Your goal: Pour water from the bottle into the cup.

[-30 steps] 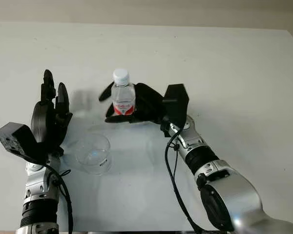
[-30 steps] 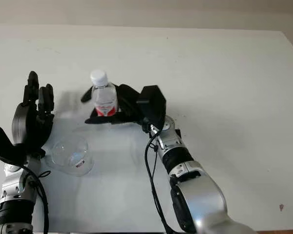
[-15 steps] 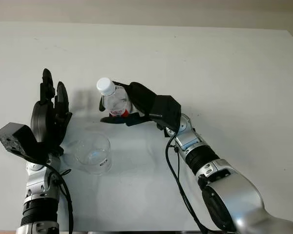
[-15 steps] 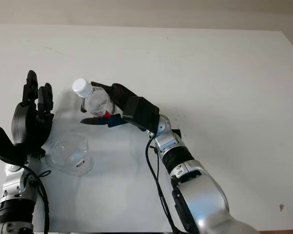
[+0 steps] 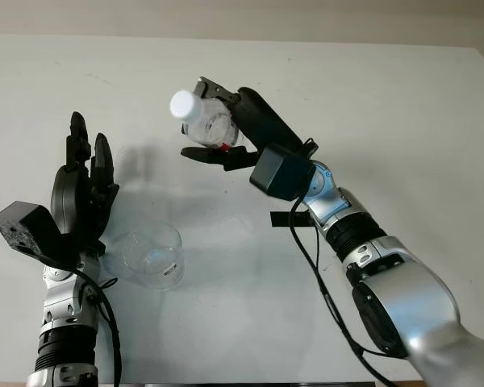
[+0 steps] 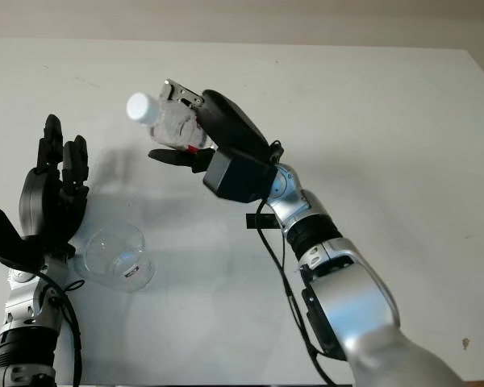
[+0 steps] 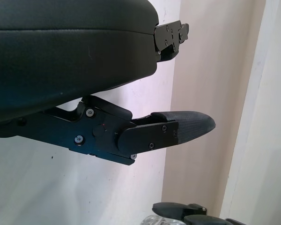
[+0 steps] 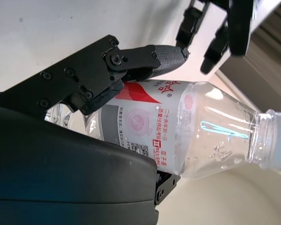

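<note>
White surface point(image 5: 403, 105) carries a clear plastic cup point(image 5: 153, 255) at lower left, just beside the open left hand point(image 5: 82, 193). Right hand point(image 5: 234, 129) grips a clear water bottle point(image 5: 206, 121) with red-and-white label and white cap, held above the surface and tilted, cap toward the left. Bottle's base hidden behind the fingers; water level not legible.

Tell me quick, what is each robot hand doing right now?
Left hand: open, holding nothing, beside the cup.
Right hand: closed on the bottle, lifted and tilted above the table.
</note>
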### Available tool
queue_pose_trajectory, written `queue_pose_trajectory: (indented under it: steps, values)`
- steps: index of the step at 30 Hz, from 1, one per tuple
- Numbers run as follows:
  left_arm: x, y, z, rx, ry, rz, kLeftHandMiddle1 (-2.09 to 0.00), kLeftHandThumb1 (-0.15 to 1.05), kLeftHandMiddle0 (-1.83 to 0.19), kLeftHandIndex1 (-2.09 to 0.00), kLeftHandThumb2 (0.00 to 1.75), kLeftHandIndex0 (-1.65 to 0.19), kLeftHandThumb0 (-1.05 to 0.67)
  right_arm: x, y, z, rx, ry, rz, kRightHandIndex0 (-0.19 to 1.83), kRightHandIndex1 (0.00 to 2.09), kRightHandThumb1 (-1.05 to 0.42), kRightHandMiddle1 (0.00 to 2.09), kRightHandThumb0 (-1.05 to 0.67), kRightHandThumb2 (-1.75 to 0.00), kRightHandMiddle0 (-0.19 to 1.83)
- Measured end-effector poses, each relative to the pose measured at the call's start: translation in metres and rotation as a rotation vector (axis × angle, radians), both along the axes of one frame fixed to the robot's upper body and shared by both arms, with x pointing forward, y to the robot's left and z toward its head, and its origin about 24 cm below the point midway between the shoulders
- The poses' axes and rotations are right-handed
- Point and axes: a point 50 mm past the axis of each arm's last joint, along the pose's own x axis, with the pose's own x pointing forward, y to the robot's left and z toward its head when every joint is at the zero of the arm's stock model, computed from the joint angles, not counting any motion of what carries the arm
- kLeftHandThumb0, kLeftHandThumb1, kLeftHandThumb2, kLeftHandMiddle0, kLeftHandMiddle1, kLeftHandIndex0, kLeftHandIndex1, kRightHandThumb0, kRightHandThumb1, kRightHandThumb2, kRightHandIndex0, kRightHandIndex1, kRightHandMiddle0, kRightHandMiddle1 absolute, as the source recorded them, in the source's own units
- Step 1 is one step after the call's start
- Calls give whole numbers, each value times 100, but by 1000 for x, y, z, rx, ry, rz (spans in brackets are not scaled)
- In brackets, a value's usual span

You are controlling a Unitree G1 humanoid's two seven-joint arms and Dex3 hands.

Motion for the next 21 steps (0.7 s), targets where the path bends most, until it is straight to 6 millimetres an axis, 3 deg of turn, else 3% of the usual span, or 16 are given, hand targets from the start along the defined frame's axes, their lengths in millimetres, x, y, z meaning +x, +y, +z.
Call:
queue_pose_trajectory:
  steps: [10, 21]
  values:
    - [0, -1, 0, 8, -4, 5, -6, 105, 10, -5, 53, 18, -63, -7, 12, 5, -141, -232, 18, 117, 209, -105, 209, -47, -41, 79]
    - [0, -1, 0, 4, -2, 21, -6, 105, 8, -6, 53, 17, -63, -17, 20, 0, -175, -508, 32, 122, 209, -105, 209, -51, -49, 90]
